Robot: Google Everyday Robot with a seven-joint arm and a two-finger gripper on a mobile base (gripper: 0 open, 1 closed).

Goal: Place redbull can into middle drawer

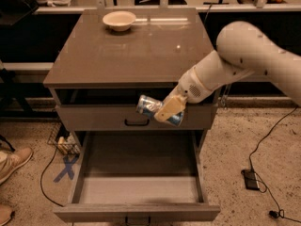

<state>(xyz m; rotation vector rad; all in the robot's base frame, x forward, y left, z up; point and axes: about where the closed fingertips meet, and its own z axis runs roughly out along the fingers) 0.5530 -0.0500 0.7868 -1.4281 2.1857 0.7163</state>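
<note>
Speckled floor [235,140] surrounds a grey-brown cabinet [131,55], with a dark shelf area behind it. The can [149,106] is off the cabinet top and in the air, in front of the top drawer [94,117], just right of that drawer's black handle [137,123], and above the rear part of the middle drawer [136,212]. The can's long axis lies close to horizontal and is tilted: the shiny silver end points left and slightly up, and the blue end points right and down. Blue and silver panels are visible on its side; any lettering cannot be read. The gripper [167,113] holds the can across its middle, with one beige finger [170,107] lying over the near side and the jaws closed on the can body. The white arm [244,51] runs from the gripper up and to the right, passing the right front corner of the cabinet top. The middle drawer is pulled fully out towards the camera, and its pale grey floor is exposed. A beige bowl [119,20] stands at the rear of the cabinet top, well apart from the can. A blue cross of tape [66,167] marks the floor to the left of the cabinet, near a tan shoe [14,161]. A small black device [250,179] with a cable lies on the floor to the right.
</note>
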